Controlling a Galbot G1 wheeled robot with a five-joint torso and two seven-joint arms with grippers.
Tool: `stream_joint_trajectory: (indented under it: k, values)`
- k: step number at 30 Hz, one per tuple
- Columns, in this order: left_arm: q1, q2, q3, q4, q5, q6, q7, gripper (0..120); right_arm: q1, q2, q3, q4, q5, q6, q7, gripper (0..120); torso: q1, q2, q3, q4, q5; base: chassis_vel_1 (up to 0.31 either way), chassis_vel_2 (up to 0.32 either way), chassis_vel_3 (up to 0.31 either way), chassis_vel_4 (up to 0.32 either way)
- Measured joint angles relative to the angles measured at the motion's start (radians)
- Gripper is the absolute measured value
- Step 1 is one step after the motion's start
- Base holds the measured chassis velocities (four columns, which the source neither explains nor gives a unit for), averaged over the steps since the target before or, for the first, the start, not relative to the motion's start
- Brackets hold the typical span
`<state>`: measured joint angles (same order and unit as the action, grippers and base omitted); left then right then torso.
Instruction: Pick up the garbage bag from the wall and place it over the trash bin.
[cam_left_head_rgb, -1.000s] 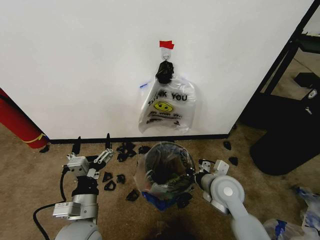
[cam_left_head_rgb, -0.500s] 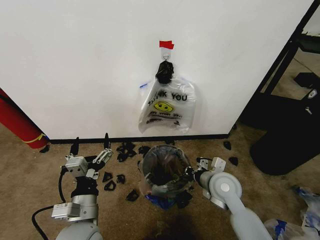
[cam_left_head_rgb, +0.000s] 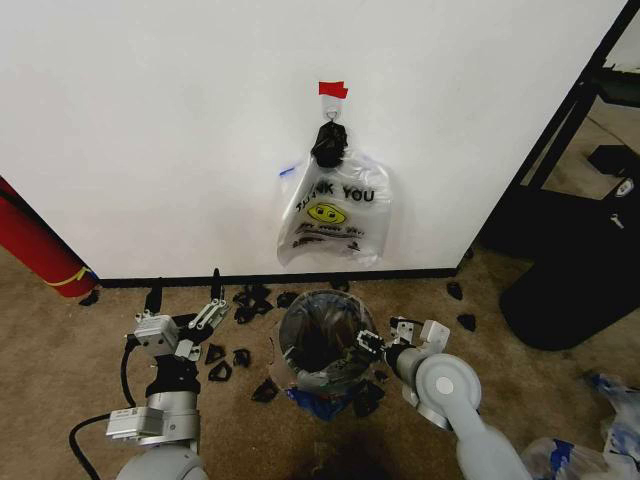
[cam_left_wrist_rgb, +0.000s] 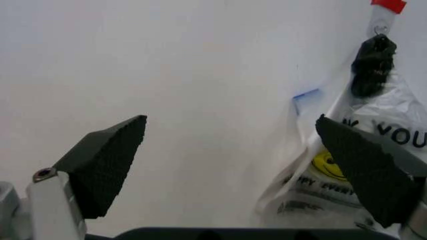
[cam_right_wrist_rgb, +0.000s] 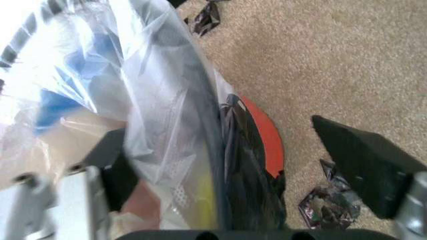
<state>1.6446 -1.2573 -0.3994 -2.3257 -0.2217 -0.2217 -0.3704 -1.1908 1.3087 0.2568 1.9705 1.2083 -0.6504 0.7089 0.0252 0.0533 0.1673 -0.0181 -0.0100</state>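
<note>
The garbage bag (cam_left_head_rgb: 322, 352) is draped over the trash bin (cam_left_head_rgb: 325, 340) at lower centre of the head view. The right gripper (cam_left_head_rgb: 368, 349) straddles the bin's rim, jaws wide. The left gripper (cam_left_head_rgb: 183, 297), lower left, stands wide and empty, facing the wall (cam_left_head_rgb: 180, 130).

A clear bag (cam_left_head_rgb: 335, 212) hanging on the wall (cam_left_head_rgb: 160, 130) carries the words "THANK YOU" in bold black capitals above a yellow smiley face, though the middle letters of "THANK" are lost in a crease. Smaller black print runs in lines beneath the smiley and is too fine to read from the head view. From the left wrist view the same bag (cam_left_wrist_rgb: 373, 150) shows "YOU" near its top and, lower down, a partial line that appears to read "HAPPY EVERY...". No other lettering, brand, number or sign is legible.
</note>
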Motion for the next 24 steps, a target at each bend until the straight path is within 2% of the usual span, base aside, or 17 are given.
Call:
stream_joint_trajectory:
  k: [3, 14, 20, 22, 24]
  values:
    - [-0.001, 0.000, 0.006, 0.004, 0.003, 0.000, 0.000, 100, -0.001, -0.003, 0.001, -0.003, -0.009, 0.008, -0.018, 98, 0.000, 0.000, 0.000, 0.0000, 0.0000, 0.000, 0.000, 0.000, 0.000]
    - [-0.003, 0.002, 0.010, 0.013, 0.005, 0.001, 0.001, 100, -0.007, -0.007, -0.001, -0.009, -0.032, 0.016, -0.047, 100, 0.000, 0.000, 0.000, 0.0001, 0.0000, 0.000, 0.000, 0.000, 0.000]
    - [0.005, 0.018, 0.031, 0.013, 0.015, 0.005, 0.006, 100, -0.033, -0.019, -0.005, -0.014, -0.143, 0.034, -0.142, 100, 0.000, 0.000, 0.000, 0.0001, 0.0000, 0.000, 0.000, 0.000, 0.000]
    - [-0.001, 0.051, 0.062, 0.013, 0.022, 0.024, 0.014, 100, -0.042, -0.024, -0.005, -0.015, -0.187, 0.051, -0.171, 100, 0.000, 0.000, 0.000, 0.0002, 0.0000, 0.000, 0.000, 0.000, 0.000]
    - [-0.027, 0.116, 0.105, 0.008, 0.022, 0.058, 0.023, 100, -0.050, -0.029, -0.006, -0.015, -0.224, 0.080, -0.198, 100, 0.000, 0.000, 0.000, 0.0003, -0.0001, 0.000, 0.000, 0.000, 0.000]
